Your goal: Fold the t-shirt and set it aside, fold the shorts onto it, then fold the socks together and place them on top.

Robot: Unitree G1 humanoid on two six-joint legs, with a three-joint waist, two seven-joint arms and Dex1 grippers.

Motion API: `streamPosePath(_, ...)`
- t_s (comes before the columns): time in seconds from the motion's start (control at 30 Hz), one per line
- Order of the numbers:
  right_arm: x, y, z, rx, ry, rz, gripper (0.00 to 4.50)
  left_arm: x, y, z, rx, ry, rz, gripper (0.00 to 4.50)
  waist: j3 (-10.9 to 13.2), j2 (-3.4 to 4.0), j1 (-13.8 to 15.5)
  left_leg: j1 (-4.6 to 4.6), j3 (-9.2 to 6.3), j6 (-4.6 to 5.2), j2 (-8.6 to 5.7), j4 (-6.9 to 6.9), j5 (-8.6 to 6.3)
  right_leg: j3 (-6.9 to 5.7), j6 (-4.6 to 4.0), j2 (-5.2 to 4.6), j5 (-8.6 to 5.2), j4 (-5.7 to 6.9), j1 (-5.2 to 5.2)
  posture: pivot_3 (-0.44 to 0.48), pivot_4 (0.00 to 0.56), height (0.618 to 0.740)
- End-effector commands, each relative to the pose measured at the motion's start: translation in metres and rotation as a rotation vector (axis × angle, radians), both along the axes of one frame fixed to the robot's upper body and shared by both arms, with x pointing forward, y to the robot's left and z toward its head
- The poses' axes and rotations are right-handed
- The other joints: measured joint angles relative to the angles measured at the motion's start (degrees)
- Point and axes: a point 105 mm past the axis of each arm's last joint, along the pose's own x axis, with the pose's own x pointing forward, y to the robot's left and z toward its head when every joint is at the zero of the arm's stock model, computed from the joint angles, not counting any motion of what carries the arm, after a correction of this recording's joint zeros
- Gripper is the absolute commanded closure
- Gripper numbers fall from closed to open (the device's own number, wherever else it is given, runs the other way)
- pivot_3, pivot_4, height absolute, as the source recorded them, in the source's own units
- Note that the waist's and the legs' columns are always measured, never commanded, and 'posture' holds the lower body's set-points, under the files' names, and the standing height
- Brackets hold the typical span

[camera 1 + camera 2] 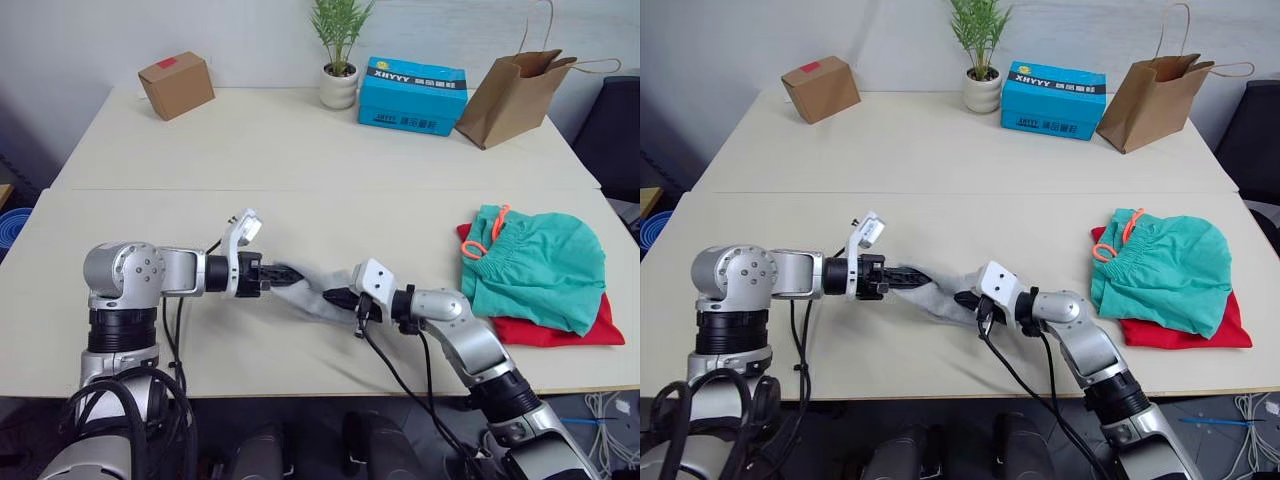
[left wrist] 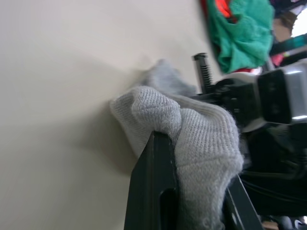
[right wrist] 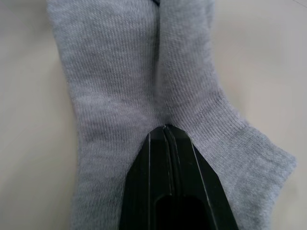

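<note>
The light grey socks (image 1: 312, 292) are stretched between my two grippers near the table's front middle. My left gripper (image 1: 283, 277) is shut on their left end; in the left wrist view the knit bunches over its fingers (image 2: 158, 191). My right gripper (image 1: 338, 297) is shut on their right end, its fingers (image 3: 168, 158) pressed together on the fabric. At the right, the teal-green shorts (image 1: 540, 265) with an orange drawstring lie folded on the red t-shirt (image 1: 560, 330), whose edges show beneath.
Along the far edge of the table (image 1: 300, 150) stand a small cardboard box (image 1: 177, 84), a potted plant (image 1: 339, 60), a blue box (image 1: 413, 95) and a brown paper bag (image 1: 515, 95). A cable hangs from my right wrist over the front edge.
</note>
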Motion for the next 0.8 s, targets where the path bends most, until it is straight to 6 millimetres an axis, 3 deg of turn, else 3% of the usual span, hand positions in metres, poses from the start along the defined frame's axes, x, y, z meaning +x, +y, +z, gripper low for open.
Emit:
streamPosePath(0.03, -0.008, 0.001, -0.015, -0.032, 0.054, 0.008, 4.5, -0.005, -0.016, 0.019, -0.02, -0.075, -0.08, 4.49, 0.0, 0.0, 0.01, 0.0, 0.0, 0.0, -0.01, 0.0, 0.0, 0.0, 0.0, 0.0, 0.0, 0.0, 0.0, 0.0, 0.15, 0.74)
streamPosePath(0.37, -0.008, 0.001, -0.013, -0.027, 0.064, -0.023, 4.5, -0.003, -0.048, 0.011, 0.03, -0.12, -0.168, 4.49, 0.0, 0.0, 0.0, 0.0, 0.01, 0.01, -0.01, -0.01, 0.0, 0.01, 0.0, 0.01, 0.0, -0.01, 0.0, 0.0, 0.15, 0.74)
streamPosePath(0.63, -0.007, -0.005, -0.008, -0.02, 0.062, -0.046, 4.5, -0.005, -0.053, 0.012, -0.012, -0.168, -0.225, 2.02, 0.0, 0.0, 0.05, -0.01, 0.01, 0.0, -0.01, -0.02, 0.01, 0.0, 0.0, 0.01, 0.0, -0.05, 0.0, 0.0, 0.15, 0.74)
streamPosePath(0.8, -0.008, -0.012, 0.007, 0.012, 0.063, -0.054, 4.5, -0.006, -0.051, 0.012, -0.02, -0.179, -0.254, 0.49, 0.0, 0.0, 0.07, -0.02, 0.01, 0.02, -0.01, -0.02, 0.02, 0.0, 0.0, 0.01, 0.0, -0.05, -0.01, 0.0, 0.15, 0.74)
